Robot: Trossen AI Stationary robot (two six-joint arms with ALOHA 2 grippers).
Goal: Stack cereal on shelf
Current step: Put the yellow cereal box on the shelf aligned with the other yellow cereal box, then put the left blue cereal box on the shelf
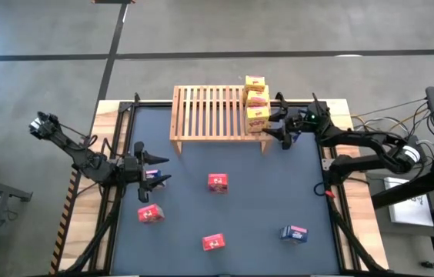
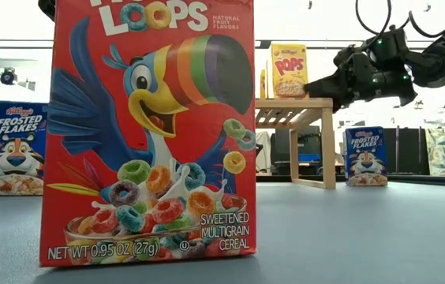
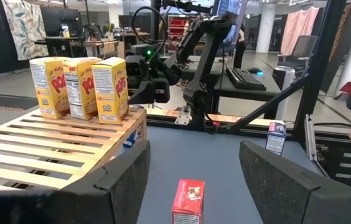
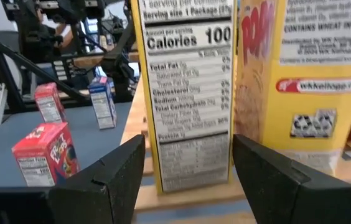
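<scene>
Cereal half sorted: three yellow boxes [image 1: 257, 104] stand in a row at one end of the shelf [image 1: 209, 111]. Right gripper [image 1: 278, 121] spread wide just beside the nearest yellow box, gripping nothing; a release just made, by the look of it. Left gripper [image 1: 158, 169] also wide, well above a blue box [image 1: 151, 175] on the mat [image 1: 255, 208]. Next: close on that blue box, lift, carry to bare slats. Three red boxes [image 1: 218, 182] and two other blue [image 1: 295, 233] ones well apart on the mat. Beyond: desks, monitors, a patterned curtain [image 3: 23, 25].
</scene>
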